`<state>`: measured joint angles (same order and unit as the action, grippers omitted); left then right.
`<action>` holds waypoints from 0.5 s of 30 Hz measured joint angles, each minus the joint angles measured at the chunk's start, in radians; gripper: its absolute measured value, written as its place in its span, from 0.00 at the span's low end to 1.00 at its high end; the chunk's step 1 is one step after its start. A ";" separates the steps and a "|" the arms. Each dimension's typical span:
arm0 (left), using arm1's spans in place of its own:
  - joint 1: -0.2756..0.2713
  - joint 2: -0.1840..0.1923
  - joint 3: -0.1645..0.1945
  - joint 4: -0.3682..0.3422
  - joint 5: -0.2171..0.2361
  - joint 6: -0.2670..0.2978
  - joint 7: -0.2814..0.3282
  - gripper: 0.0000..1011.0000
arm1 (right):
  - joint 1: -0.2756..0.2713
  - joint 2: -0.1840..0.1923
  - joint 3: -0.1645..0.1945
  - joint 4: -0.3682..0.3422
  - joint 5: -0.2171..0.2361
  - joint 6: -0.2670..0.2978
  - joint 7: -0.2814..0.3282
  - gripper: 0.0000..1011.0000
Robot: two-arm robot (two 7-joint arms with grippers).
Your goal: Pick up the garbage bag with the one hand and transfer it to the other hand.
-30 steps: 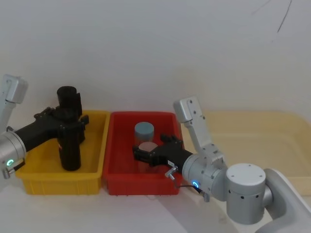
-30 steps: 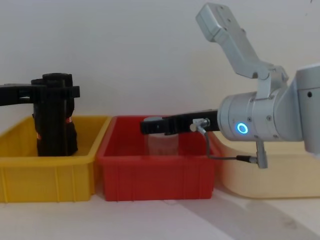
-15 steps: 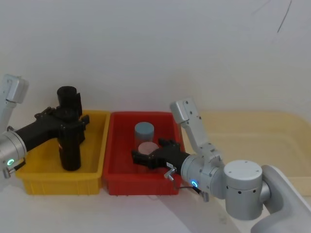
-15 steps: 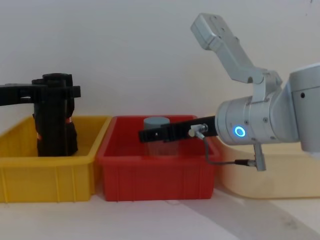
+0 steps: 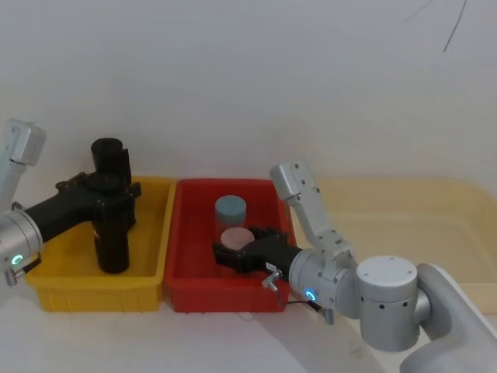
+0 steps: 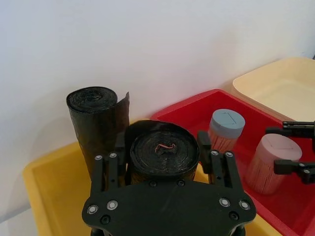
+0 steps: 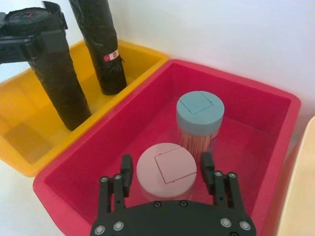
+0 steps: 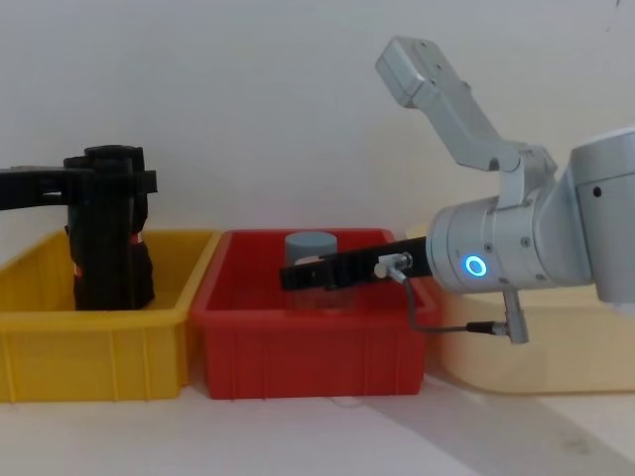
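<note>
1. Head view. At lower left, the left gripper point(image 5: 112, 200), black and two-fingered on a silver-grey arm with a green ring light, is starting to close round the garbage bag point(image 5: 114, 245). The bag is a plain matt black cylindrical roll standing upright in the yellow plastic bin point(image 5: 54, 291). A second black roll point(image 5: 109, 155) rises just behind it. At lower centre, the right gripper point(image 5: 237, 247), long and black on an arm with a blue ring light, reaches into the red plastic bin point(image 5: 225, 299). Its fingers are spread either side of the pink-lidded jar point(image 5: 235, 235), and the blue-lidded jar point(image 5: 231, 208) stands just behind.
2. Left wrist view. The left gripper's fingers stand on opposite sides of the garbage bag just below its coiled end. The second black roll stands just beside it.
3. Right wrist view. The right gripper's fingers flank the pink lid with a narrow gap on each side, grasping nothing. The second black roll bears a small red-and-white mark.
4. Chest view. At centre left, the garbage bag stands in the yellow plastic bin with its top above the rim, the left gripper across its upper end. At centre, the right gripper lies level with the rim of the red plastic bin.
</note>
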<state>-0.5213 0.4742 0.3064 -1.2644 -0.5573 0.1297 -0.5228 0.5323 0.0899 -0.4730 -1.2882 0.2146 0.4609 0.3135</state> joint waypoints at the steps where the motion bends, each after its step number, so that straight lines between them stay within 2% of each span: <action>1: 0.000 0.000 0.000 0.000 0.000 0.000 0.000 0.82 | 0.000 0.000 0.000 0.000 0.000 0.000 0.000 0.83; 2: 0.000 0.000 0.000 0.000 0.000 0.000 0.000 0.77 | 0.001 0.000 0.000 0.001 0.000 0.001 0.000 0.78; 3: 0.000 0.000 0.000 0.000 0.000 0.000 0.000 0.77 | 0.001 0.000 0.000 0.001 0.000 0.001 0.000 0.75; 5: 0.000 0.000 0.000 0.000 0.000 0.000 0.000 0.69 | 0.001 0.000 -0.001 0.002 0.000 0.002 0.001 0.70; 7: 0.000 0.000 0.000 0.000 0.000 0.000 0.000 0.65 | 0.002 0.000 -0.001 0.003 0.001 0.002 0.001 0.67; 8: 0.000 0.000 0.000 0.000 0.000 0.000 0.000 0.60 | 0.002 0.000 -0.001 0.003 0.001 0.002 0.001 0.65; 15: 0.000 0.000 0.000 0.000 0.000 0.000 0.000 0.55 | 0.003 0.000 -0.002 0.005 0.001 0.004 0.002 0.64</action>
<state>-0.5218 0.4742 0.3065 -1.2641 -0.5572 0.1297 -0.5228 0.5352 0.0899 -0.4746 -1.2836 0.2151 0.4646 0.3153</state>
